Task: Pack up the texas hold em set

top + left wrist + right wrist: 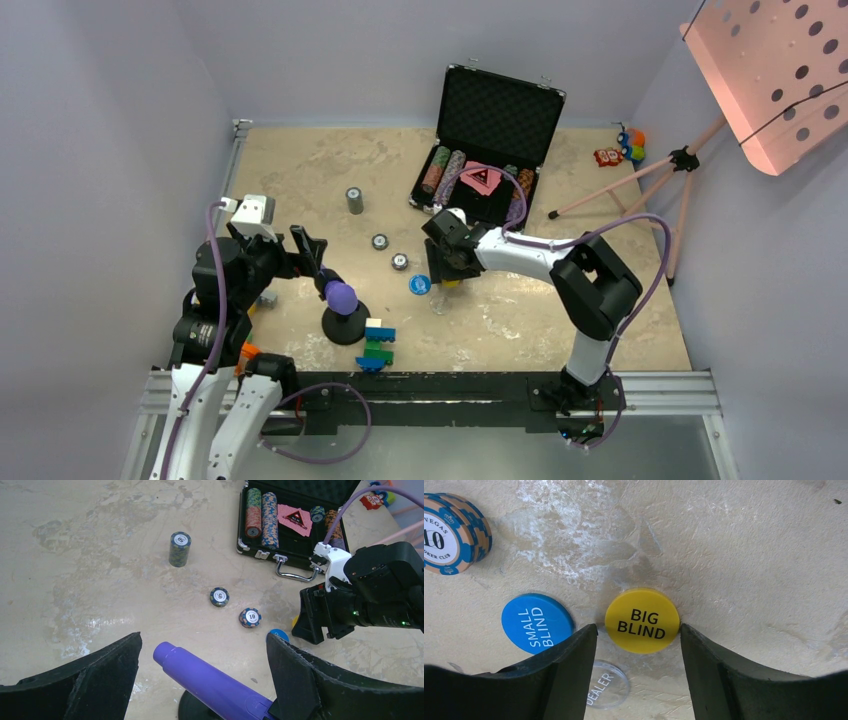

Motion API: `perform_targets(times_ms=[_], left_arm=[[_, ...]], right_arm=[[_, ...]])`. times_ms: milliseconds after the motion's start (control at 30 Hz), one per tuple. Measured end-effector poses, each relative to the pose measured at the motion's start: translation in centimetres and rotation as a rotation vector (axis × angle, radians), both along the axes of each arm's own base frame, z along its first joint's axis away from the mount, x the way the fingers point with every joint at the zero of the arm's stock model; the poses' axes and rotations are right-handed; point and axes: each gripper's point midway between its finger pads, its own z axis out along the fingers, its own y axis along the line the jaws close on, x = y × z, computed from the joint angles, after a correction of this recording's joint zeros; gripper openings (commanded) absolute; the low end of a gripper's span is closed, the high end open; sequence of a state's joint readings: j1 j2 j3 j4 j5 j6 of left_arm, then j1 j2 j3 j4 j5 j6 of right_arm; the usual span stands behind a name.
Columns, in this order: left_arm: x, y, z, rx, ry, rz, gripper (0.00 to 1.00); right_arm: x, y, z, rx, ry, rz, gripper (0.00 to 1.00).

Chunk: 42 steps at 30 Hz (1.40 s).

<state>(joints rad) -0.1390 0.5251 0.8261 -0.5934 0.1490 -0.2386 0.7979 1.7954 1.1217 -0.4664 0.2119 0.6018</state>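
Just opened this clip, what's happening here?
The right claw is down at the table, open, its fingers either side of the yellow Big Blind button. The blue Small Blind button and clear Dealer button lie right beside it. The left claw hangs open by the purple-tipped object. The black case stands open, partly filled with chips and cards; three chip stacks sit outside it.

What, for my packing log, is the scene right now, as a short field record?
case: open, far side, chips and pink cards inside
right pincer: open, fingers either side of yellow Big Blind button
nearby: blue Small Blind button, clear Dealer button, 10 chip
left pincer: open, purple-tipped object between its prongs
loose: chip stack, 50 chip
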Motion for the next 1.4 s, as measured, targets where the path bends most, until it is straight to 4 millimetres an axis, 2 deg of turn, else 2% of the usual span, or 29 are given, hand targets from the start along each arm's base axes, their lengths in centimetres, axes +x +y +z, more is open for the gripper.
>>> perform_targets(times_ms=[500,933,1100,1233,1400], left_arm=[[0.0,0.0,0.0,0.000,0.000,0.000,0.98],[0.0,0.0,0.0,0.000,0.000,0.000,0.98],[0.0,0.0,0.0,0.000,0.000,0.000,0.98],[0.0,0.0,0.0,0.000,0.000,0.000,0.98],[0.0,0.0,0.0,0.000,0.000,0.000,0.98]], right_arm=[[0.1,-0.3,-0.2,-0.020,-0.001,-0.010,0.57],[0.2,-0.5,-0.2,-0.030,-0.007,-0.020,0.38],[0.3,-0.7,0.0,-0.036,-0.012,-0.023,0.35],[0.3,-1.3,0.8,-0.049,-0.025,-0.033,0.35],[1.0,-1.9,3.1,-0.019,-0.068,-0.048,0.34]])
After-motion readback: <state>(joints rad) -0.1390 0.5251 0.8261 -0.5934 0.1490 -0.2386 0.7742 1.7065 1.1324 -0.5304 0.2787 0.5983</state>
